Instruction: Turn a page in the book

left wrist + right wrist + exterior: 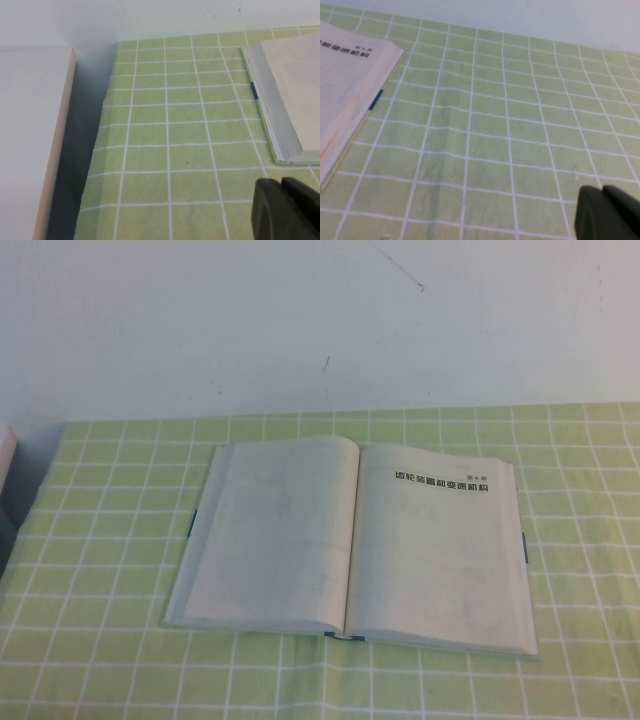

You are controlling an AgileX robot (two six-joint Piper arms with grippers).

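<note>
On the checkered counter [110, 540] the book [350, 540] lies open, page [275, 535] flat leftward; left gripper [282, 187] jaws closed, right gripper [602, 192] jaws pressed together, both withdrawn beside it.

Green-checked tablecloth [120, 640] under 1 open book [350, 540], flat.

Covering the table, green checked cloth [120, 570] with white grid lines; standing behind, plain white wall [300, 320]; sitting off the left edge, pale board [30, 140].
</note>
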